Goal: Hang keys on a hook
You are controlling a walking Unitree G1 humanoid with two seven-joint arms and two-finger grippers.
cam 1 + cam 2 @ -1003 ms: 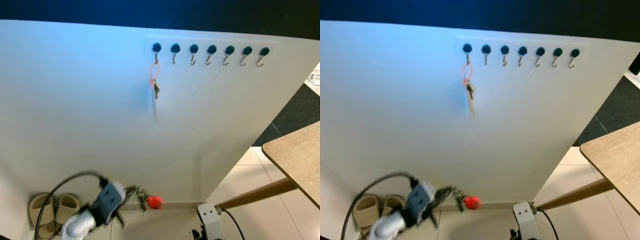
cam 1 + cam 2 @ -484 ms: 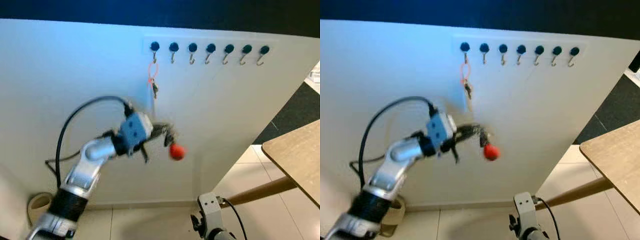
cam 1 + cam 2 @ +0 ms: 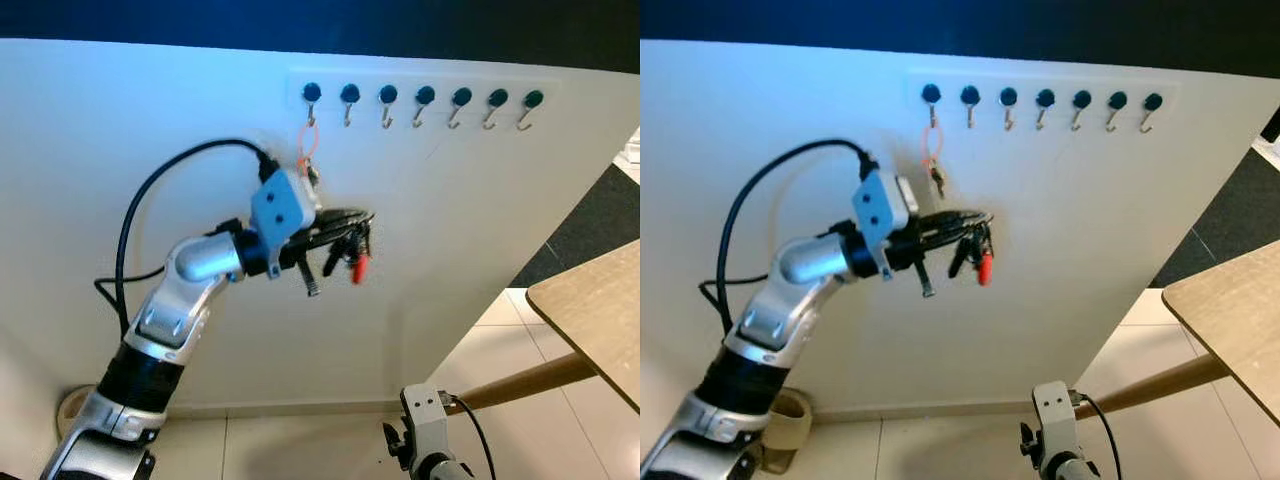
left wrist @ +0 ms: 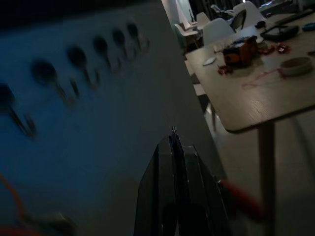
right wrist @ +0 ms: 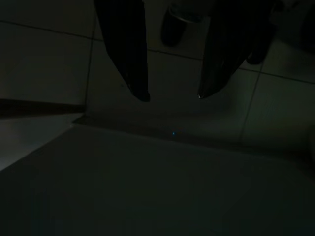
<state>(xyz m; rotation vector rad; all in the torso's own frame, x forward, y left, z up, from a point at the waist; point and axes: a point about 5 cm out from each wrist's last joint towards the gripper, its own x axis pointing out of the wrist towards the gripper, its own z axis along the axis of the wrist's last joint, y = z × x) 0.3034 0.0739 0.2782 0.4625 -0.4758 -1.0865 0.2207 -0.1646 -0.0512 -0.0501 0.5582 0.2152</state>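
Left claw raised since before; keys nearer hooks

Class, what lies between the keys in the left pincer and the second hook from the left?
Only bare white wall between keys and hook, in the left eye view.

Keys: dark bunch with red tag, dangling from closed left gripper, near the white wall.
Hooks: 7 in 1 row, dark round heads, silver curved ends.
Leftmost hook: carries orange-looped keys.
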